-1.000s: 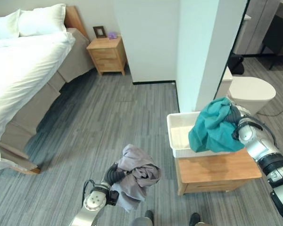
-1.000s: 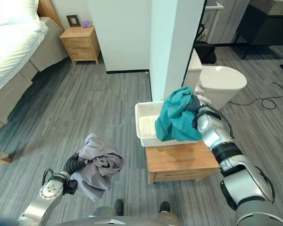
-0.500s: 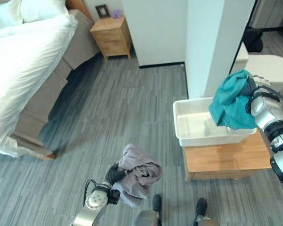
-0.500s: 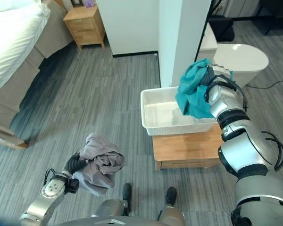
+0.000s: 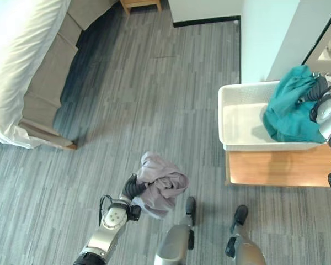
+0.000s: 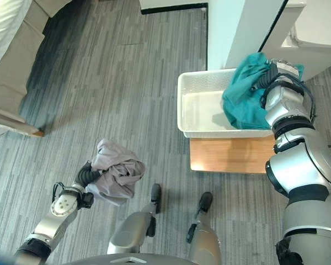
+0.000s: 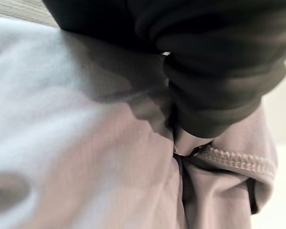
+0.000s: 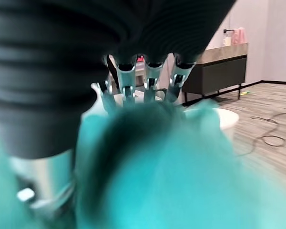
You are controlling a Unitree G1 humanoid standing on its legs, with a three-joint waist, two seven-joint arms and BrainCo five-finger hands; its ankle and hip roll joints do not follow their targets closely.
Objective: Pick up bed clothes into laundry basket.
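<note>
A teal garment (image 5: 289, 110) hangs into the right end of the white laundry basket (image 5: 234, 118), which stands on a low wooden table (image 5: 281, 168). My right hand (image 6: 273, 74) is above the basket's right rim, its fingers (image 8: 148, 81) opening on the teal cloth (image 8: 181, 167). Low on the left, my left hand (image 5: 132, 189) is shut on a bunched grey-lilac garment (image 5: 161, 182), held above the floor. That grey cloth (image 7: 86, 157) lies right against the hand's dark cover in the left wrist view.
The bed (image 5: 22, 55) with its white sheet runs along the upper left. A white wall corner (image 5: 265, 27) stands just behind the basket. A white toilet (image 6: 320, 33) sits beyond the wall at the right. Grey plank floor lies between the bed and the basket.
The camera has tipped downward, shifting the whole picture. My right hand has lowered the teal garment from above the basket's rim into its right end. The left hand keeps the grey garment.
</note>
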